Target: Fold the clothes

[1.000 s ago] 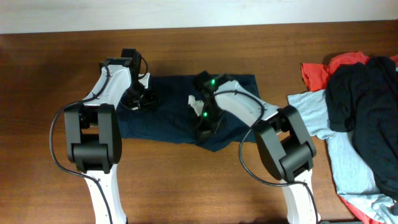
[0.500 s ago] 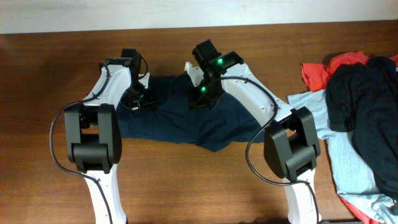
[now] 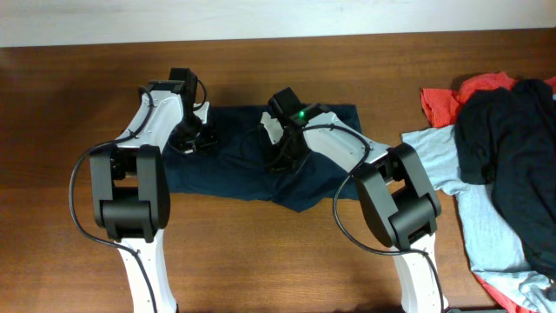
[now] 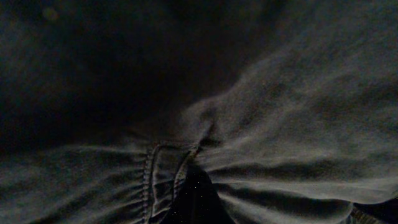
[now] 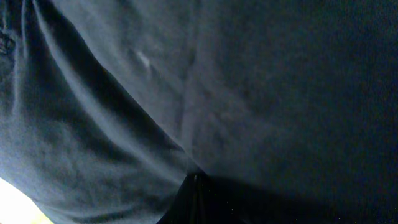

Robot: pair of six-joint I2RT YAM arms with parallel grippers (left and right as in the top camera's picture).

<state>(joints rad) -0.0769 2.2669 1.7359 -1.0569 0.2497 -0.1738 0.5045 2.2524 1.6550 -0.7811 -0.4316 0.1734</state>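
Note:
The dark navy shorts (image 3: 234, 169) lie spread and wrinkled on the brown table, between the two arms. My left gripper (image 3: 193, 141) is down on their left part. In the left wrist view the fabric (image 4: 280, 112) bunches in folds around the dark fingertips (image 4: 198, 190), which are shut on it. My right gripper (image 3: 280, 161) is down on the middle of the shorts. In the right wrist view the cloth (image 5: 124, 124) is drawn to a point at the closed fingertips (image 5: 196, 196).
A pile of other clothes lies at the right edge: a red garment (image 3: 452, 97), a black garment (image 3: 512, 148) and a light blue T-shirt (image 3: 486, 217). Bare wood table (image 3: 261, 252) shows in front of the shorts.
My right gripper rose from the shorts' front part and moved back over their middle, then came down there. The left gripper has not moved.

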